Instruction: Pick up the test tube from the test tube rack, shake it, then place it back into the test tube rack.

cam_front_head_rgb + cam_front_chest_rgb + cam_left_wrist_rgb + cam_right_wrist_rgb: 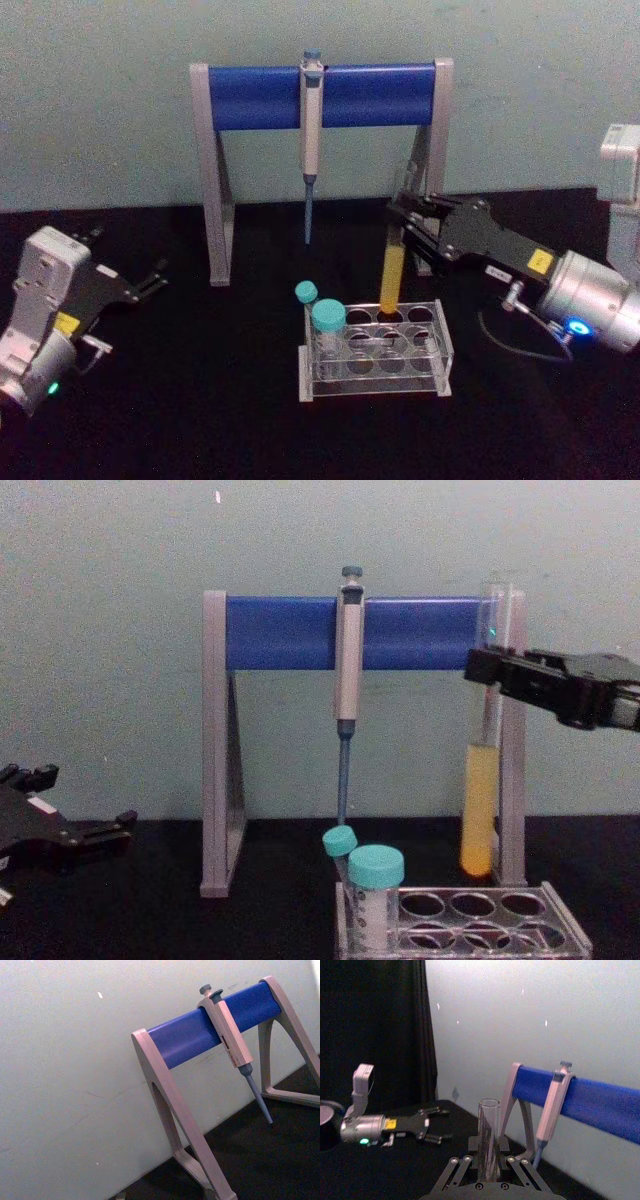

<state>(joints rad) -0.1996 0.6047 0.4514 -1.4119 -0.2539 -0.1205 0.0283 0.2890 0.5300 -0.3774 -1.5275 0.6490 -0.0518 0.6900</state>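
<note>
Nearest, the rack (pixel 445 345) sits just below the right gripper (pixel 398 228), which is clamped high on the tube (pixel 480 780). I reckon that's to hold it upright, bottom just clear of the holes. Well aside, the left gripper (pixel 155 278) rests, fingers apart. The yellow stickers (pixel 537 262) are unreadable.

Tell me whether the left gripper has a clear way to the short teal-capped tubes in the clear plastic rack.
Probably yes: the left gripper sits open left of the rack, bare black table between, and the teal-capped tubes stand at its left end. The right gripper holds the long glass tube farther right.
</note>
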